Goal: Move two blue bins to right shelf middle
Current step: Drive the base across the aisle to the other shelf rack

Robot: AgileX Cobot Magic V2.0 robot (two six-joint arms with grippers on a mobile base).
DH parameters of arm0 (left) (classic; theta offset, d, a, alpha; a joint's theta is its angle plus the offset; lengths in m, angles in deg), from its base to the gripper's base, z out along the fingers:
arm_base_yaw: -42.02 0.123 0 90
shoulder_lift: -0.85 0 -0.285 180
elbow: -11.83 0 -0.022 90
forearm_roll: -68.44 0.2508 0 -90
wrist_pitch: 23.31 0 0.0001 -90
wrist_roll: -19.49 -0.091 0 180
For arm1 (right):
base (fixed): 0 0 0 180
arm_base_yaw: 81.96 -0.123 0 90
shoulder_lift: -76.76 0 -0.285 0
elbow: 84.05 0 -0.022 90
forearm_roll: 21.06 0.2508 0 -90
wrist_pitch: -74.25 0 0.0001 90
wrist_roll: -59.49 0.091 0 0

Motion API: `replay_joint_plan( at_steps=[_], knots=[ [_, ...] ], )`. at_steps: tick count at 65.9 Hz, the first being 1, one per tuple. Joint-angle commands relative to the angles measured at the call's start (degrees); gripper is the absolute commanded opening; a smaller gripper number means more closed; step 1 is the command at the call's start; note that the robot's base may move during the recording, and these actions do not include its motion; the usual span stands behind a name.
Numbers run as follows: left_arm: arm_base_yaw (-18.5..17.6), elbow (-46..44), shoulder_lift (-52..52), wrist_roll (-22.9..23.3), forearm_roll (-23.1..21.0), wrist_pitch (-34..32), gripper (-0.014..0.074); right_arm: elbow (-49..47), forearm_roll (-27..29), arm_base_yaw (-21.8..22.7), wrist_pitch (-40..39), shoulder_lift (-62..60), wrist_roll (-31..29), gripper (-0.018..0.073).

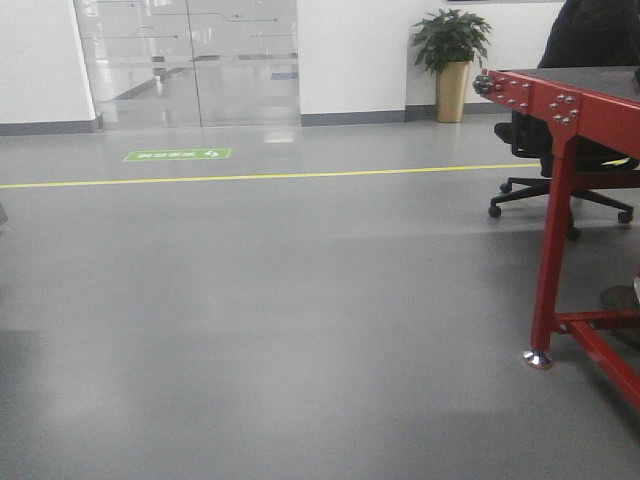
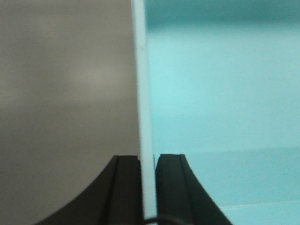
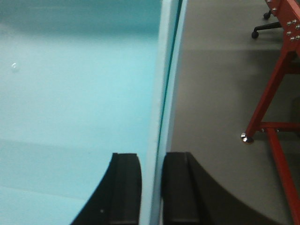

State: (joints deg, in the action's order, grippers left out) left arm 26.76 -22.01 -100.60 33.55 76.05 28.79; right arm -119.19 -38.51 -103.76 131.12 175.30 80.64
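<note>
The left wrist view is filled on its right by the pale blue inside of a blue bin (image 2: pixel 225 93). Its thin side wall (image 2: pixel 143 93) runs upright between the black fingers (image 2: pixel 126 187), and my left gripper (image 2: pixel 148 161) is shut on that wall. In the right wrist view the blue bin (image 3: pixel 70 84) fills the left side, and my right gripper (image 3: pixel 152 159) is shut on its wall (image 3: pixel 164 84), which shows two thin layers. The front view shows neither bins nor grippers. The right shelf is out of view.
A red metal frame with a dark top (image 1: pixel 555 210) stands at the right, and its foot (image 3: pixel 245 138) is on the floor. Behind it are a black office chair (image 1: pixel 560 190) and a potted plant (image 1: pixel 451 60). Grey floor carries a yellow line (image 1: pixel 250 177); glass doors (image 1: pixel 190 60) stand at the back.
</note>
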Motion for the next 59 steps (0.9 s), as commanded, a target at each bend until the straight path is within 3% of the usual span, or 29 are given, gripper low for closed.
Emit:
replay_joint_plan(
  at_steps=[1,59],
  knots=[
    [0.09,-0.98,0.77,-0.42,0.62,-5.19,-0.0111,-1.04,-0.63,-0.06,-5.91,-1.34,-0.8,-0.0163],
    [0.09,-0.98,0.77,-0.42,0.62,-5.19,-0.0111,-1.04,-0.63,-0.06,-5.91,-1.24,-0.8,-0.0163]
  ],
)
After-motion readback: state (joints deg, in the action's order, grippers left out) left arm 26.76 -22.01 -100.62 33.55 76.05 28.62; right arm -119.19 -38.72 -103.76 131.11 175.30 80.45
